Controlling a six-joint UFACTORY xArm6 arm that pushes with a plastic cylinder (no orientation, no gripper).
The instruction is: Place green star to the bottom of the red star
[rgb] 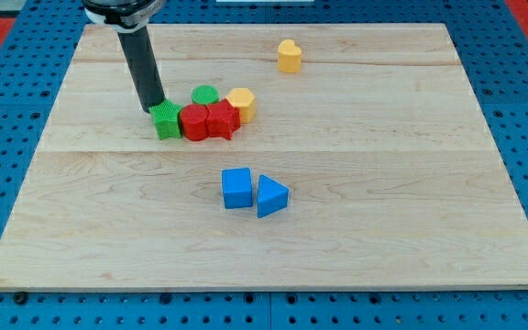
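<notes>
The green star [166, 121] sits left of centre on the wooden board [108, 229]. It touches a red block [193, 122] on its right, and the red star [222, 120] comes right after that, so the three form a row. My tip [153, 110] rests at the green star's upper left edge, touching it. The rod rises from there toward the view's top.
A green round block [204, 94] sits just above the red blocks. A yellow block [241, 104] touches the red star's upper right. A yellow heart-like block [289, 56] stands near the top. A blue cube [236, 188] and a blue triangle [270, 196] lie at centre.
</notes>
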